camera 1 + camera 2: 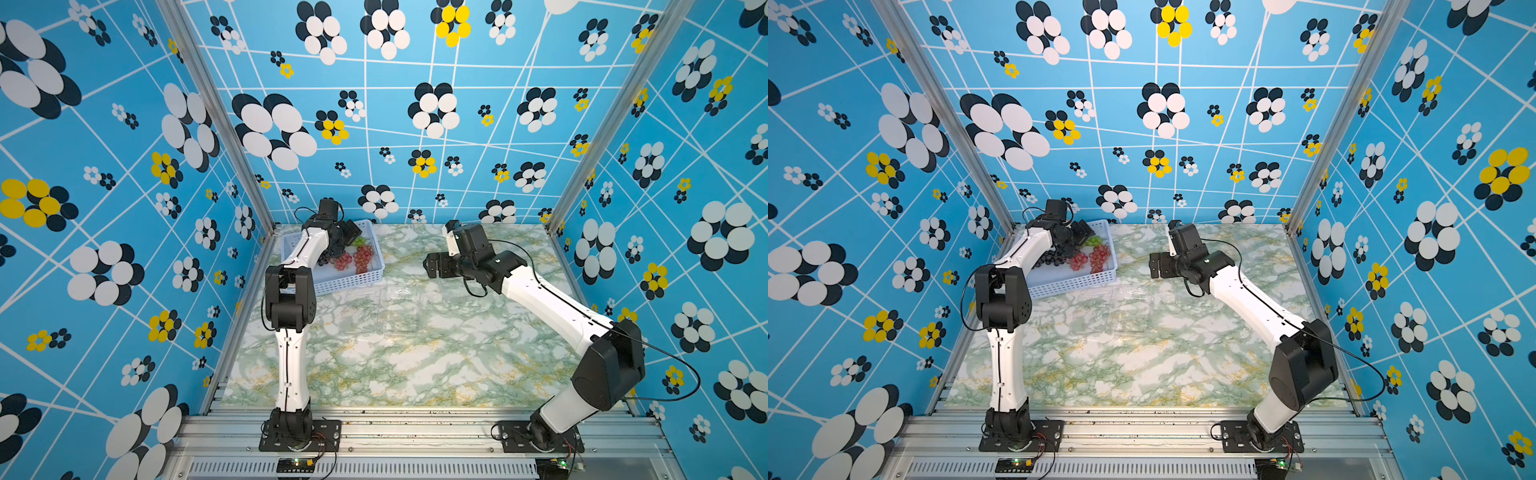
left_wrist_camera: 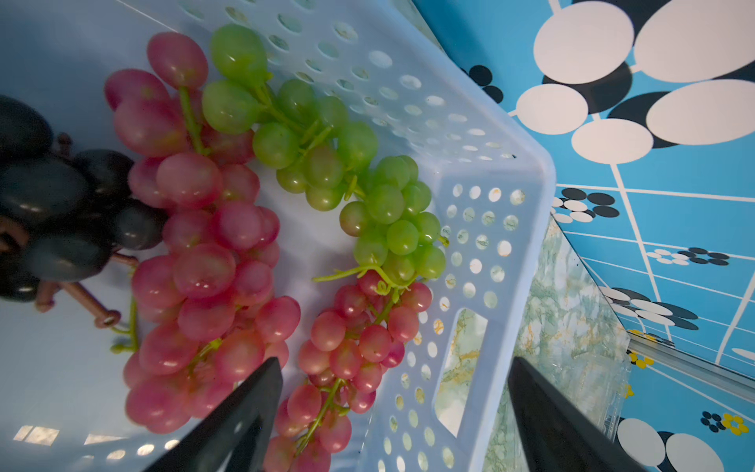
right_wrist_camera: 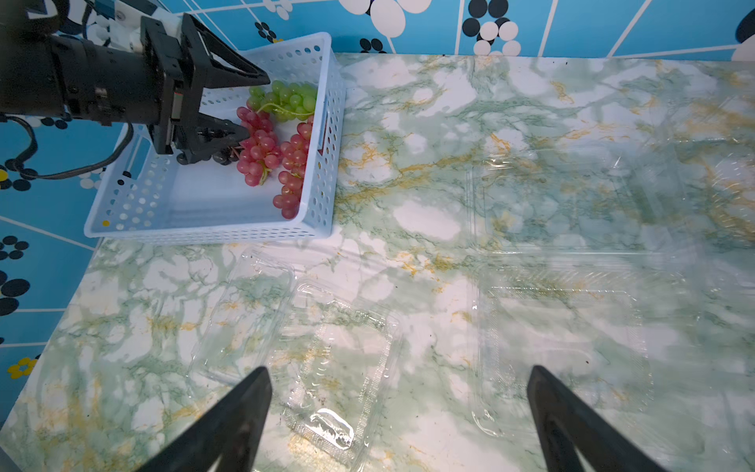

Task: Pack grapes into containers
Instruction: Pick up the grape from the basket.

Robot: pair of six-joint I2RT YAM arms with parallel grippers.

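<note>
Blue walls (image 1: 104, 166) printed with white, black and yellow flowers close in the left, far and right sides of the cell. Between them lies the table (image 1: 374, 365), marbled green and white with yellow veins.

Two white-and-black arms rise from its near edge. The left arm (image 1: 286, 357) reaches to the far left corner, and the right arm (image 1: 540, 295) leans in from the near right toward the middle.

A pale blue perforated basket (image 1: 353, 281) sits at the far left of the table. Just near of its right corner, in the table's middle, lie the clear containers (image 3: 339, 351), opened flat. They are nearly invisible in both top views, and their number is hard to tell.

The red and green grapes (image 1: 353, 255) are in the basket's right half. The green bunch (image 2: 327, 163) lies toward the far right corner. A red bunch (image 2: 359, 347) lies along the right wall just near of it, and a second red bunch (image 2: 204, 265) lies just left of that. The dark bunch (image 2: 53, 204) is further left, partly under the left arm.

The left gripper (image 3: 257, 105) is down inside the basket, jaws spread and grasping nothing. One finger (image 3: 220, 135) has its tip right beside the second red bunch; whether it touches I cannot tell. The right gripper (image 3: 398, 370) hovers over the containers, jaws wide apart and released.
</note>
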